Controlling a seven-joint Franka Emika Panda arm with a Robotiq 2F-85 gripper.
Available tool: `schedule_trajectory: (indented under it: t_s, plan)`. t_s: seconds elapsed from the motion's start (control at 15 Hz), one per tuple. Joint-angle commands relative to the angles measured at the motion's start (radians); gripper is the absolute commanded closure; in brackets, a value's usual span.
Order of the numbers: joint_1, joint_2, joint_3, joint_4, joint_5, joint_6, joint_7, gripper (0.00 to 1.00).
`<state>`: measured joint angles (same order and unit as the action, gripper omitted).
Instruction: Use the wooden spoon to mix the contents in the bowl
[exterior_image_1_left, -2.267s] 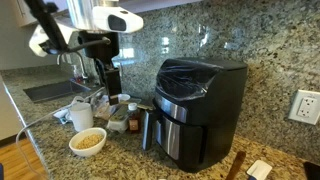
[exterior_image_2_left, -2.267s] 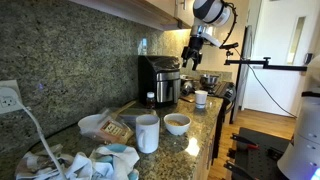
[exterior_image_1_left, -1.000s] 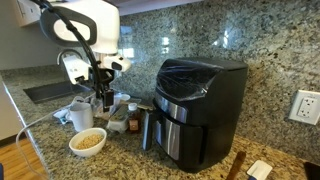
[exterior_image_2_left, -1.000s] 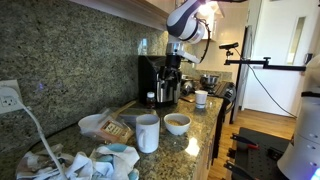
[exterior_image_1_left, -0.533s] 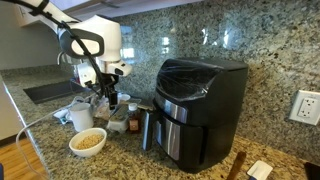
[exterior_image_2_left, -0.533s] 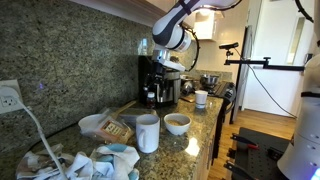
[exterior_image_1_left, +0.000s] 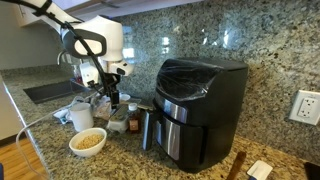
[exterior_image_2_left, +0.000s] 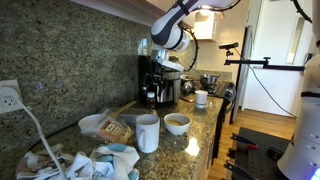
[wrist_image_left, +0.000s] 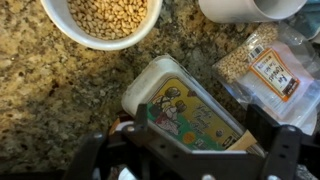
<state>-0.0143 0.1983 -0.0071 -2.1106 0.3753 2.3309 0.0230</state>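
Beside the bowl (wrist_image_left: 100, 43) the gripper (wrist_image_left: 185, 162) hangs open over a small carton, partly seen, likely light and stiff.

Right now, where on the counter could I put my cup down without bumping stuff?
Bare granite shows between the bowl and the air fryer, near the counter's front edge, and left of the carton in the wrist view. Behind the bowl it is crowded: the mug, packets and the gripper bunch together.
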Motion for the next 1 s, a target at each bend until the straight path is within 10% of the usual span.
schedule_trajectory:
  t_s: [0.0, 0.93]
  plan:
    - [-0.006, 0.037, 0.011, 0.019, 0.014, 0.005, 0.017, 0.0]
    - [0.052, 0.305, 0.065, 0.317, 0.011, 0.071, 0.23, 0.0]
